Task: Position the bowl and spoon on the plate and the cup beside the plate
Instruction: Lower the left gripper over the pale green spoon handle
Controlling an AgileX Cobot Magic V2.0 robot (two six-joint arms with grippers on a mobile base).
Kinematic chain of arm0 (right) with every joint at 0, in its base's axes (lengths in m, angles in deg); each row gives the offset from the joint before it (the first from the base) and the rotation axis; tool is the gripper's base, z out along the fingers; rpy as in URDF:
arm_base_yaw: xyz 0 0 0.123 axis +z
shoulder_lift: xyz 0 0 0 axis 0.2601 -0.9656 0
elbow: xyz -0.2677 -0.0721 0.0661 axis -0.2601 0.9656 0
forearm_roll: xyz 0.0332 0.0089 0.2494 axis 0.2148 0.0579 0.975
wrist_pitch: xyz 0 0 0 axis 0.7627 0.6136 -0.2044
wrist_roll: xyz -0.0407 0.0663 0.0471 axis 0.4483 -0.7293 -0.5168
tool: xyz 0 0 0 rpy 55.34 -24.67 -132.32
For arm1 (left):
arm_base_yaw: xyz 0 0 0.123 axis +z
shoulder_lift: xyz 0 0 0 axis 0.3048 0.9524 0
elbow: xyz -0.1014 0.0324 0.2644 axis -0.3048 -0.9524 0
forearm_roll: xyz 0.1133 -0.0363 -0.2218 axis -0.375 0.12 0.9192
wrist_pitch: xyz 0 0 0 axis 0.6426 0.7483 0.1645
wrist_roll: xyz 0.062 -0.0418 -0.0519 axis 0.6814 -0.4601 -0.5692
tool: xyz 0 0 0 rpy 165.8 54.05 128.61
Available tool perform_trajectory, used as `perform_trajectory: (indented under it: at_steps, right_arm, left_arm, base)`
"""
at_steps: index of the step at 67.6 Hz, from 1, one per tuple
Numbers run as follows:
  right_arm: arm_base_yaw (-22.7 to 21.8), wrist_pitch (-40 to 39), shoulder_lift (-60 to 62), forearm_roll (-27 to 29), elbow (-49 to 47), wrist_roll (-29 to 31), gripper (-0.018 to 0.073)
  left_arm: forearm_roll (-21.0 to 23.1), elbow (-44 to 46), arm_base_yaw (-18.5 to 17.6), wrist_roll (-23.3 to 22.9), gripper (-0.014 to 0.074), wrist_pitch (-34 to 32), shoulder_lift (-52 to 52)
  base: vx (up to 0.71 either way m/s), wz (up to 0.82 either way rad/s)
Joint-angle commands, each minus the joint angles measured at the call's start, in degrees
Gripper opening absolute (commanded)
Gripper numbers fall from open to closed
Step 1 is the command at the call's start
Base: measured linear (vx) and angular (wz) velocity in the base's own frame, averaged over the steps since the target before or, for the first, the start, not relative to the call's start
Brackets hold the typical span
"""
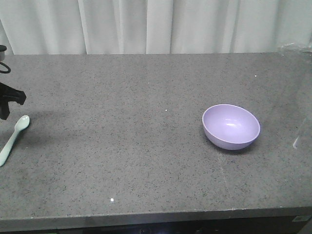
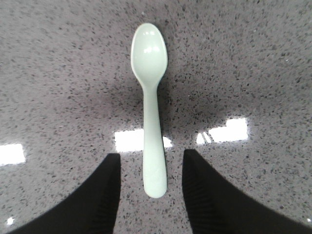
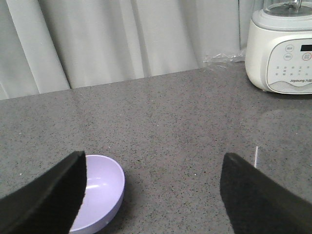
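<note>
left wrist view: left gripper [image 2: 151, 155] spread open astride the handle of the spoon [image 2: 150, 112], scoop at 12 o'clock; best to drop straight, stay centred, then close low.

Countertop [image 1: 136, 156] recorded with two task items, well apart.

The lavender bowl [image 1: 231, 126] is seen upright and empty, right of centre on the grey speckled surface. The pale mint spoon [image 1: 13, 139] is laid flat at the far left, its scoop pointed away and slightly right, its handle cut off by the frame edge. A dark part of the left gripper [image 1: 6, 105] is observed just above the scoop; contact cannot be determined. White curtains [image 1: 146, 24] are hung behind the counter's far edge.
</note>
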Motion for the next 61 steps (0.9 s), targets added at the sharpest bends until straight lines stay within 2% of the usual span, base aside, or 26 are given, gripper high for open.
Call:
perform_trajectory:
  at_steps: [1, 13, 21, 31, 61]
  right_arm:
    - [-0.29, -3.88, -0.39, -0.71, -1.99, 0.55, 0.0557]
    - [-0.29, -3.88, -0.39, -0.71, -1.99, 0.55, 0.0557]
    - [-0.29, -3.80, -0.39, -0.71, -1.99, 0.50, 0.0557]
    - [-0.29, -3.80, -0.39, -0.60, -1.99, 0.49, 0.0557]
    - [-0.29, -3.74, -0.39, -0.65, -1.99, 0.53, 0.0557]
  left_arm:
    - [0.62, 1.70, 0.55, 0.54, 0.0301, 0.20, -0.32]
    - [1.21, 1.70, 2.57, 0.59, 0.0301, 0.25, 2.11]
    - [3.71, 1.70, 4.04, 1.22, 0.0301, 0.13, 3.06]
    - [6.61, 1.70, 4.10, 2.66, 0.0301, -0.20, 4.15]
    - [6.13, 1.70, 4.10, 2.66, 0.0301, -0.89, 7.44]
  base:
    - [0.00, 0.00]
    - [0.00, 0.00]
    - [0.00, 0.00]
    - [0.00, 0.00]
    - [0.00, 0.00]
